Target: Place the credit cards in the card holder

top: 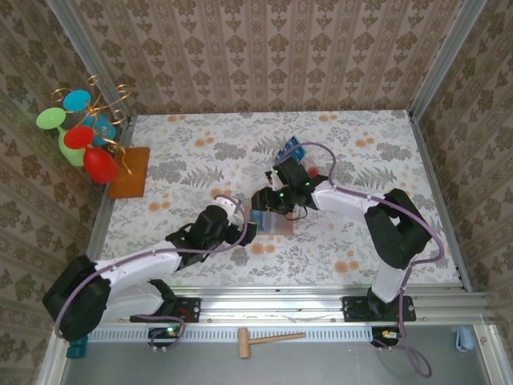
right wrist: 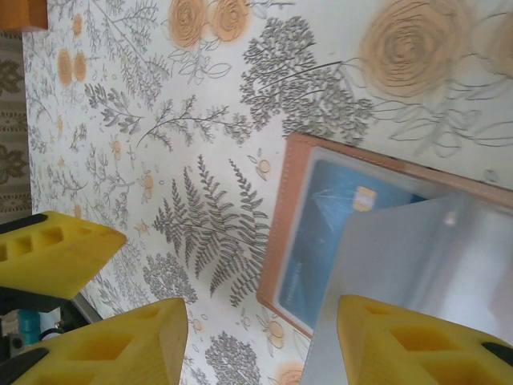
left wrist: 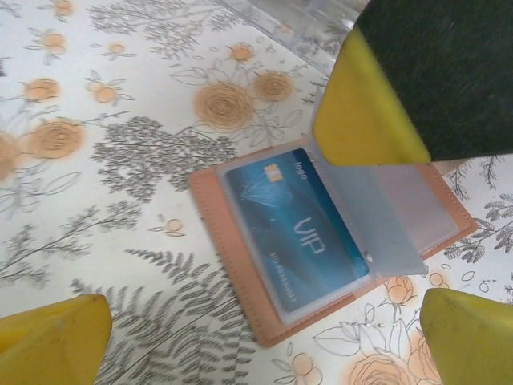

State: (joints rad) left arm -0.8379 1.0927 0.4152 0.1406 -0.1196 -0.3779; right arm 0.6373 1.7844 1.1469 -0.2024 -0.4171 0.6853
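Yellow fingers of the left tool spread wide close to the lens, hovering over the floral bench with nothing between them. Right tool stands partly open and grips nothing; one of its fingers touches a clear leaf, which is lifted. Card holder lies open on the bench between both tools, with one blue credit card tucked under a clear sleeve. More credit cards sit beyond the right arm.

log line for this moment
card holder: open flat | credit card: sleeved | left jaws: open, above holder | right jaws: open, at clear flap
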